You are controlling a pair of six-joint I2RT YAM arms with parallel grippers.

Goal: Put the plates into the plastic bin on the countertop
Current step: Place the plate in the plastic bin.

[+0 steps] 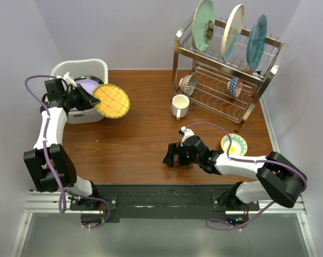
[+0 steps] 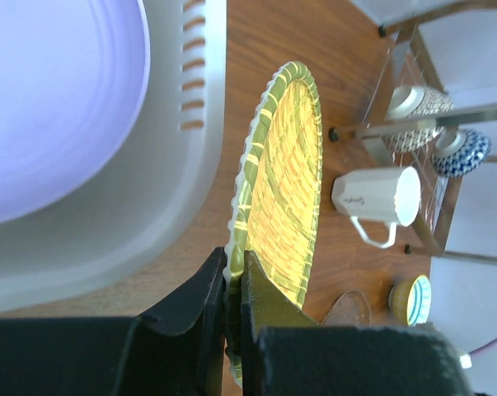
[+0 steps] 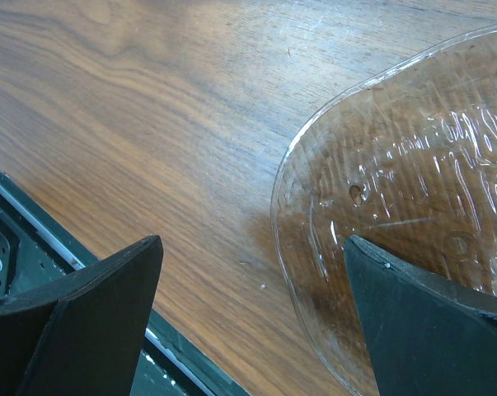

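The white plastic bin (image 1: 70, 72) stands at the far left of the countertop (image 1: 140, 134), with a lavender plate (image 1: 88, 85) lying inside it. My left gripper (image 1: 94, 99) is shut on the rim of an orange scalloped plate (image 1: 112, 100). In the left wrist view that green-edged plate (image 2: 285, 190) hangs just outside the bin's right wall (image 2: 190, 165), pinched between the black fingers (image 2: 194, 297). My right gripper (image 1: 174, 155) stands open low over the countertop near its front edge. Its right finger (image 3: 421, 313) is over the rim of a clear glass plate (image 3: 413, 190). Three plates stand in the rack: pale green (image 1: 204, 19), cream (image 1: 232, 27) and blue (image 1: 256, 37).
A steel wire dish rack (image 1: 225, 75) fills the back right, with two small bowls (image 1: 188, 84) (image 1: 234, 87) on its lower shelf. A white mug (image 1: 179, 106) stands in front of it. A small yellow-patterned bowl (image 1: 234, 144) sits beside my right arm.
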